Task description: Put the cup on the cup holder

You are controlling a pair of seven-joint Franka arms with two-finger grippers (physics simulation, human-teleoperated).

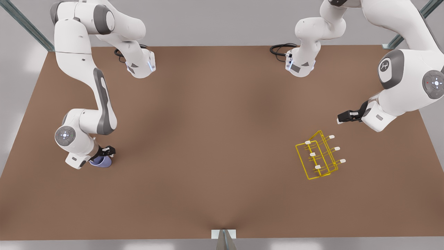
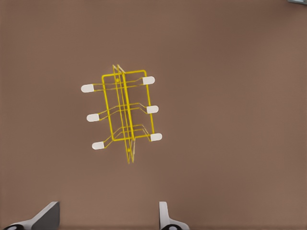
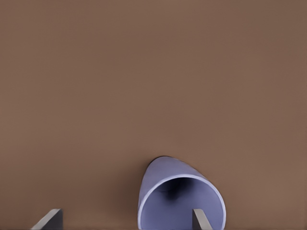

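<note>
The lavender-blue cup (image 1: pixel 100 161) rests on the brown table at the front view's left, partly under my right gripper (image 1: pixel 105 152). In the right wrist view the cup (image 3: pixel 165 177) turns its open mouth to the camera. My right gripper (image 3: pixel 124 216) is open; one finger (image 3: pixel 200 219) stands at the cup's rim and the other well off to the side. The yellow wire cup holder (image 1: pixel 318 155) with white-capped prongs stands at the front view's right. My left gripper (image 1: pixel 341 117) hovers open above and behind it, and in its own view it (image 2: pixel 108 214) looks down on the cup holder (image 2: pixel 123 112).
The brown table (image 1: pixel 215 139) stretches wide between the cup and the holder. Both arm bases with black cables stand at the far edge (image 1: pixel 138 64) (image 1: pixel 300 62). A small metal bracket (image 1: pixel 223 236) sits at the near edge.
</note>
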